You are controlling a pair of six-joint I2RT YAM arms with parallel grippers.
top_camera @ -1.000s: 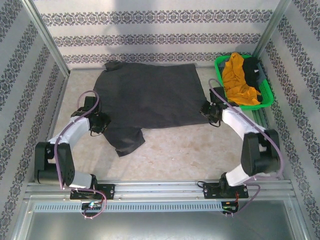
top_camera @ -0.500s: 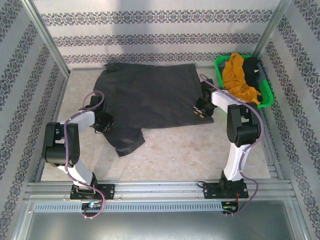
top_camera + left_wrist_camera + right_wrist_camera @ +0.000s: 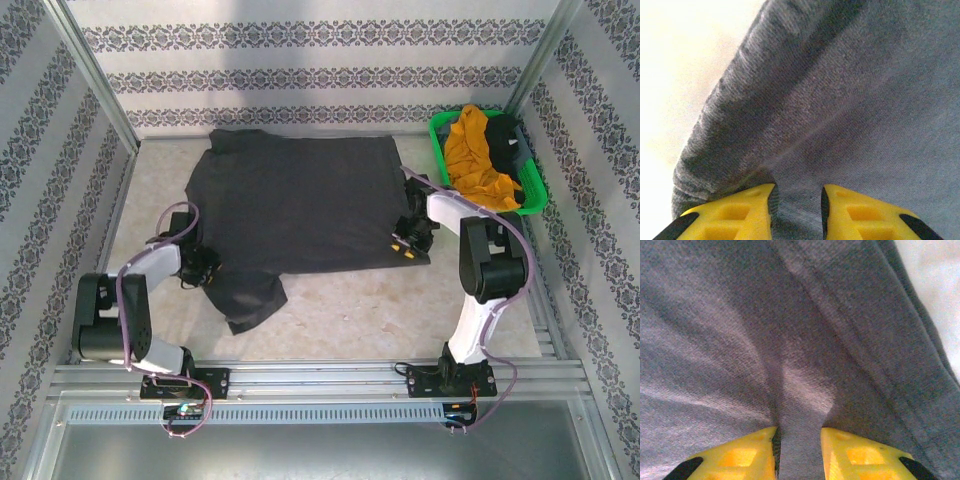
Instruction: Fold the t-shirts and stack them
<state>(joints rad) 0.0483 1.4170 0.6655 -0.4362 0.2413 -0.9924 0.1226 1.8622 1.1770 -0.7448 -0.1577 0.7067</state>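
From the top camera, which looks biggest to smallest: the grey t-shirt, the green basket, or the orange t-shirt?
1. grey t-shirt, spread out flat, by far the biggest.
2. green basket.
3. orange t-shirt, bunched up in the basket, so only part of it shows.

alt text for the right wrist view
The right hand rests its two parted yellow fingers on a dark grey t-shirt. A stitched hem runs diagonally toward the lower right, with pale table beyond it in the upper right corner.
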